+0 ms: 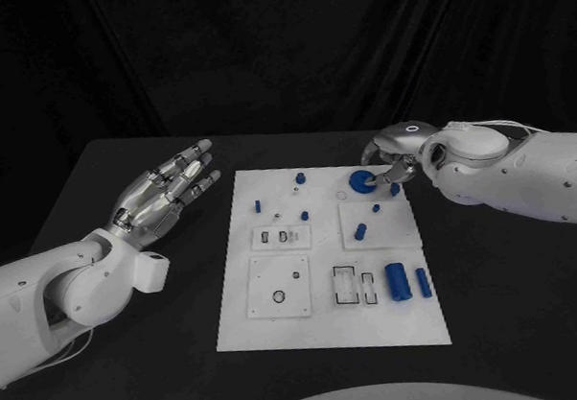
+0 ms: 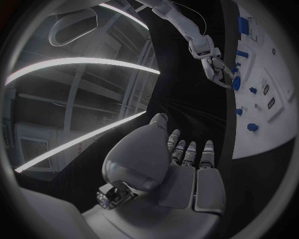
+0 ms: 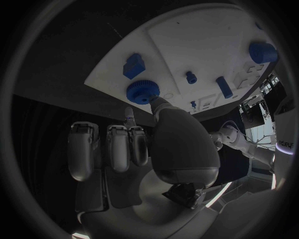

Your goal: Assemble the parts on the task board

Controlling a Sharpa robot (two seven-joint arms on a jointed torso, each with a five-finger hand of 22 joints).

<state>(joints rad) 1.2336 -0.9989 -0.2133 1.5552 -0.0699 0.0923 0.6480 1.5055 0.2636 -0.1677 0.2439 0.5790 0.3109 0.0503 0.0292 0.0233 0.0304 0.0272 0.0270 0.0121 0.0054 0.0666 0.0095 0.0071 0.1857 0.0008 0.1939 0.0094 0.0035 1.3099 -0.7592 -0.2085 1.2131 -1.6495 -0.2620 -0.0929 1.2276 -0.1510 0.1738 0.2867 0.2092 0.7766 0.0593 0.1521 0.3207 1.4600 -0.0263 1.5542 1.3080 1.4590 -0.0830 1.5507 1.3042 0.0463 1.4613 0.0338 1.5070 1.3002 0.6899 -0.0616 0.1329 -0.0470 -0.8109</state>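
The task board [image 1: 333, 326] lies flat in the middle of the black surface [image 1: 120, 179], its long sides running from the near edge toward the far edge. The right hand [image 1: 393, 155] sits at the board's far right corner, with its fingers [image 3: 163, 107] pressed against a round blue toothed part [image 1: 362, 182] (a gear, by the look of its ridged rim). From behind the wrist, one fingertip touches the gear's rim while the other fingers are bent, side by side; whether the gear is truly pinched I cannot tell. Just beside the gear, nearer the board's right edge, stands a smaller blue block [image 3: 133, 65]. A short blue peg [image 1: 360, 232] stands on the raised square plate below the gear, and two blue cylinders [image 1: 398, 281] lie side by side near the board's right edge, closer to the near end. Small blue pins [image 1: 257, 203] stand along the far left part of the board. The left hand [image 1: 163, 196] hovers over the surface just off the board's far left corner, palm open, fingers [image 1: 190, 162] stretched apart and holding nothing
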